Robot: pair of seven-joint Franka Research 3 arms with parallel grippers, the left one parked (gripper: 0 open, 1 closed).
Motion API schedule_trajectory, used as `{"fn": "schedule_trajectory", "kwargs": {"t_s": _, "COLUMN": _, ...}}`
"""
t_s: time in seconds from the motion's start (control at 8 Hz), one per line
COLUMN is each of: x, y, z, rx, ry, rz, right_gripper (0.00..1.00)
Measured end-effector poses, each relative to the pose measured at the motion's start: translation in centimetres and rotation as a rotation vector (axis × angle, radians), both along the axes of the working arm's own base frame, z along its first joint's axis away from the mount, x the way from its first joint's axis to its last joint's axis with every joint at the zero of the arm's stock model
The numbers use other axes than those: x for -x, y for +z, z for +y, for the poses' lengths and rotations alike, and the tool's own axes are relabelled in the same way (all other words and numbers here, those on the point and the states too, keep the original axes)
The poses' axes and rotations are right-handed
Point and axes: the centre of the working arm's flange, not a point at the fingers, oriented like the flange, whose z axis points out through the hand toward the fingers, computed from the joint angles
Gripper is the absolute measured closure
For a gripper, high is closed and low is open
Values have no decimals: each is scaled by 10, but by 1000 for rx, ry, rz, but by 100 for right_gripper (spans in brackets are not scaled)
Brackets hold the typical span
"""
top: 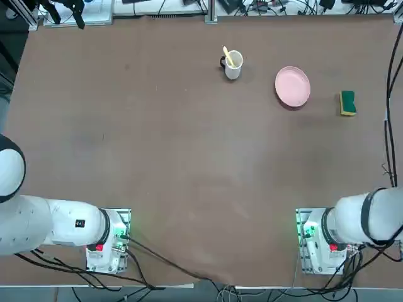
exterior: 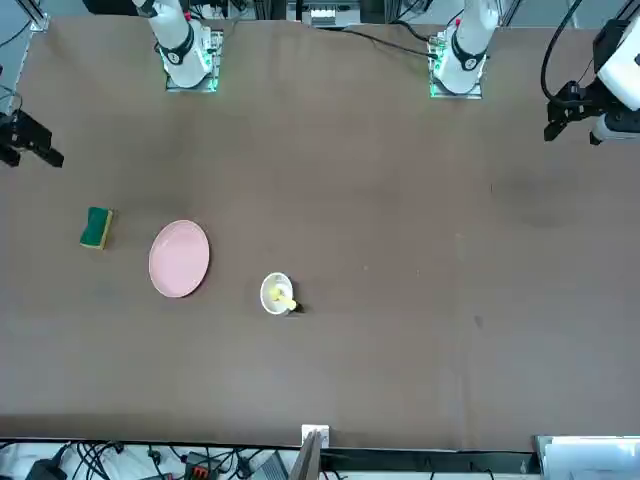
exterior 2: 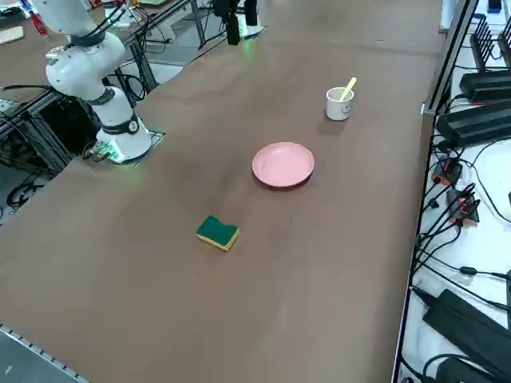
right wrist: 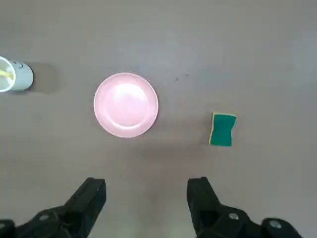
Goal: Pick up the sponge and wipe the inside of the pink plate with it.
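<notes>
The sponge, green on top with a yellow foam edge, lies flat on the brown table near its right edge. The pink plate sits a short way to the sponge's left, apart from it. Nothing lies in the plate. My right gripper hangs high above the table, open and holding nothing. From the wrist view, both the plate and the sponge lie far below and ahead of its fingers.
A white mug with a yellow utensil in it stands left of the plate. Cables and power strips run along the table's far edge. The right arm's base is bolted at the near edge.
</notes>
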Motion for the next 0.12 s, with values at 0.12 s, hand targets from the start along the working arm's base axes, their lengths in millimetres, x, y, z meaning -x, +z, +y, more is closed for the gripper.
{"fn": "schedule_trajectory", "kwargs": {"t_s": 0.12, "x": 3, "y": 1, "z": 4, "rx": 1, "ry": 6, "rz": 2, "right_gripper": 0}}
